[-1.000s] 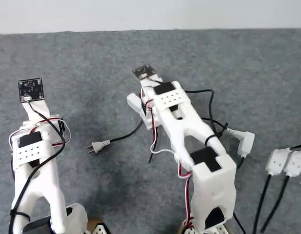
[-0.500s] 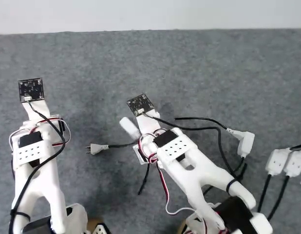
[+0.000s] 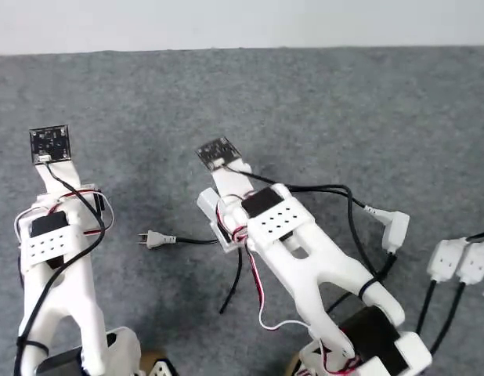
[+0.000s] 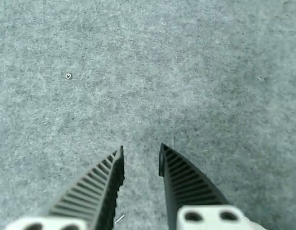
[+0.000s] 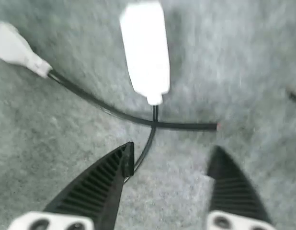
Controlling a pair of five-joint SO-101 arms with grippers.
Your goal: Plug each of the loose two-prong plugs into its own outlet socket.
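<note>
A loose two-prong plug point(image 3: 152, 239) lies on the grey carpet between the two arms. Its black cable runs right, under the right arm point(image 3: 273, 227). In the right wrist view my right gripper point(image 5: 174, 155) is open above two crossing black cables point(image 5: 109, 111). Just beyond its fingertips lies a white oblong socket body point(image 5: 144, 48), with another white plug end point(image 5: 14, 45) off to one side. My left gripper point(image 4: 141, 151) hangs over bare carpet, slightly open, with nothing between its fingers. Two white sockets point(image 3: 446, 258) point(image 3: 474, 262) lie at the right edge.
A white socket with a plug point(image 3: 395, 229) already in it lies right of the right arm. The left arm point(image 3: 50, 243) stands at the left. Bare carpet stretches across the far half up to a pale wall point(image 3: 242, 23).
The right arm has drawn back toward the near side and turned slightly left, and the cable under it has shifted. The two-prong plug has barely moved. The left arm is still.
</note>
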